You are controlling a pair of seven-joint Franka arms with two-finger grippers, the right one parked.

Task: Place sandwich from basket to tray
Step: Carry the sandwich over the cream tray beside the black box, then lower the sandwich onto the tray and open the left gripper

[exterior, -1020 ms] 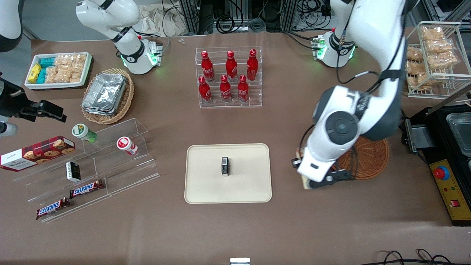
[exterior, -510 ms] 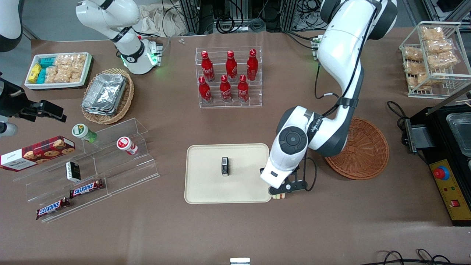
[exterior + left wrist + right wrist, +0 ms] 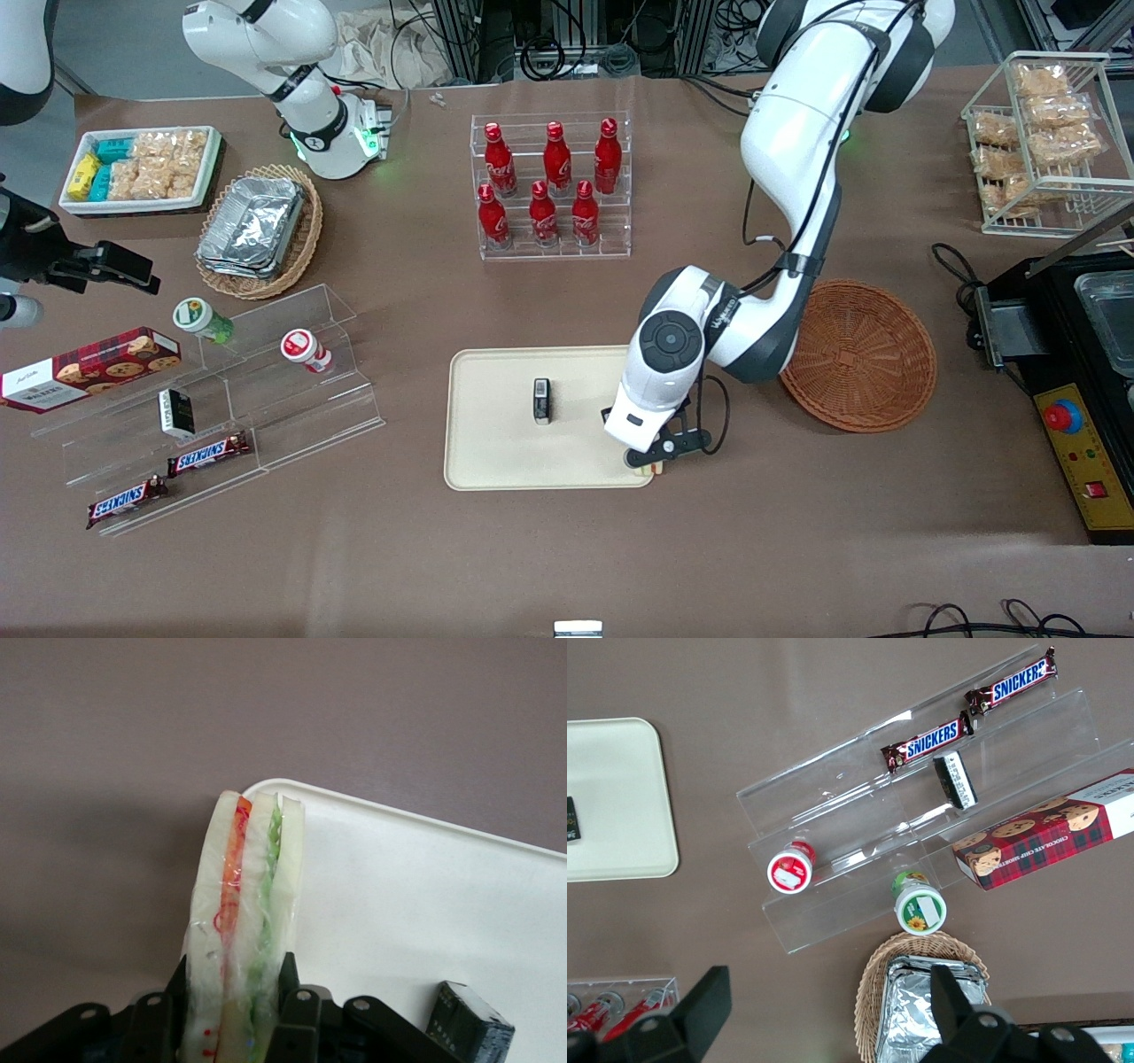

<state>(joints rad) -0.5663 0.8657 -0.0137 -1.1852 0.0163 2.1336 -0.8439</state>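
Note:
My left gripper [image 3: 649,462] is shut on the sandwich [image 3: 244,921], a wrapped wedge of white bread with red-orange and green layers, held on edge. It hangs over the corner of the cream tray [image 3: 496,443] that is nearest the front camera and toward the working arm's end; the tray corner also shows in the left wrist view [image 3: 399,895]. In the front view only a sliver of the sandwich [image 3: 646,470] shows under the wrist. The reddish-brown basket [image 3: 858,354] stands beside the tray, holding nothing.
A small black box [image 3: 541,400] lies in the middle of the tray, also in the left wrist view [image 3: 468,1025]. A clear rack of red bottles [image 3: 551,188] stands farther from the front camera than the tray. Acrylic steps with snacks [image 3: 213,408] lie toward the parked arm's end.
My left gripper has carried the sandwich away from the basket toward the tray, ending over the tray's near corner. The basket is now fully uncovered.

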